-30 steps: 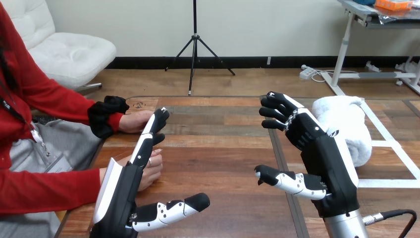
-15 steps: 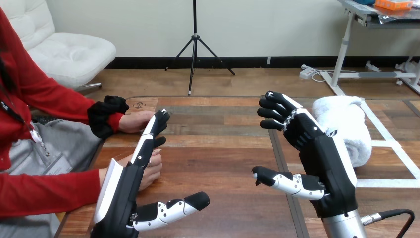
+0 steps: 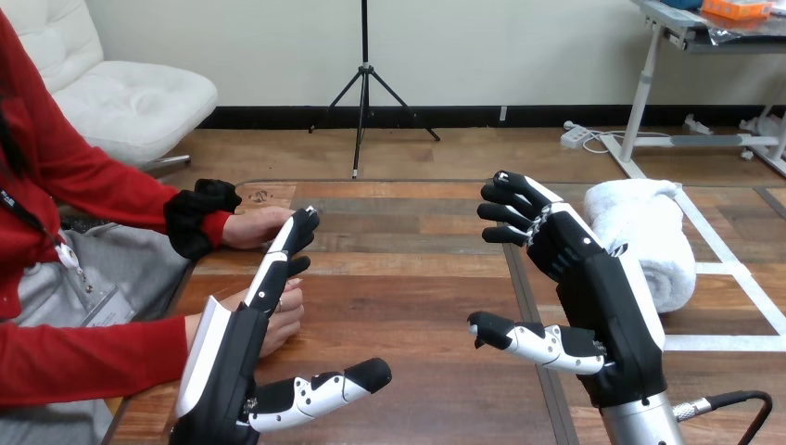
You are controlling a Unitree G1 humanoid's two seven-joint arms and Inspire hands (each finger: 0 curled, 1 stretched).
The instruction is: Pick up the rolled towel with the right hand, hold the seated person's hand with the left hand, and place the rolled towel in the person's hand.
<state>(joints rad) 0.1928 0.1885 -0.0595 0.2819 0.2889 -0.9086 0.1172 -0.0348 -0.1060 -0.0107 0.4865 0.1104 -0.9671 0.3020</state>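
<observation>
The white rolled terry towel (image 3: 653,241) lies on the wooden table (image 3: 417,269), at two o'clock from the black-and-white right hand (image 3: 598,297), which hovers unclenched and grasps nothing. That hand should swing towards three o'clock, settle over the roll's middle and curl round it evenly. The left hand (image 3: 236,362), fingers straight and empty, waits just beside the person's nearer hand (image 3: 285,320).

No legible text, no labels, no numbers

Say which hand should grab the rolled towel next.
The right hand: it hangs open just beside the rolled towel, its palm turned away from it. The left hand, also open, is far off, beside the person's nearer hand.
</observation>
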